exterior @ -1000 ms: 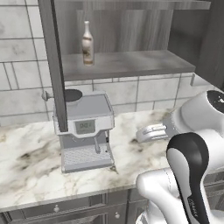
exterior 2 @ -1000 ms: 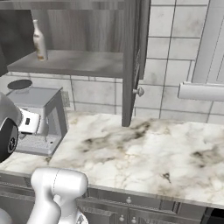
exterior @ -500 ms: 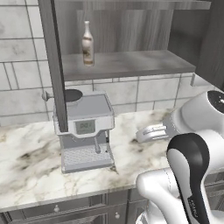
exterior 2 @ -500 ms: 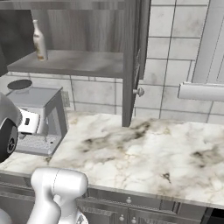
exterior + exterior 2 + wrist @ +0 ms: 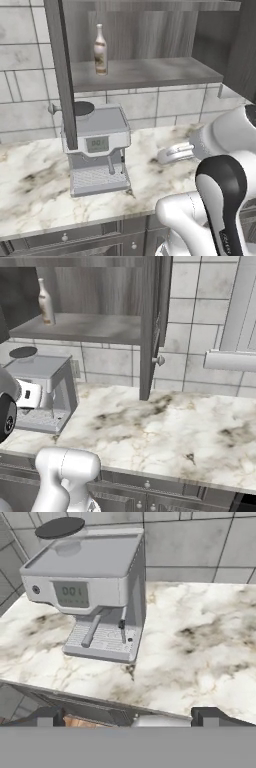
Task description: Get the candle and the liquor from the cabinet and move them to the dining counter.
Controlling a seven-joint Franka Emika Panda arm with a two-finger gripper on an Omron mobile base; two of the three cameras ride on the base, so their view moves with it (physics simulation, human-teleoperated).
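The liquor (image 5: 100, 50) is a slender pale bottle with a brown label, standing upright at the left of the grey shelf (image 5: 150, 72) inside the open cabinet (image 5: 60, 75). The right base view shows the liquor (image 5: 46, 303) far left on the shelf, with the cabinet door (image 5: 150, 326) swung out edge-on. My gripper (image 5: 167, 155) hangs low over the marble worktop, right of the coffee machine and well below the shelf. In the hand view the gripper (image 5: 130, 719) is open with nothing between its fingertips (image 5: 50, 717). The candle and the dining counter are out of view.
A silver coffee machine (image 5: 97, 150) (image 5: 95, 587) stands on the marble worktop (image 5: 175, 421) under the shelf's left part. Both cabinet doors jut out over the worktop. A pale rail-like fixture (image 5: 230, 360) hangs on the tiled wall at right. Grey drawers (image 5: 150, 488) run below.
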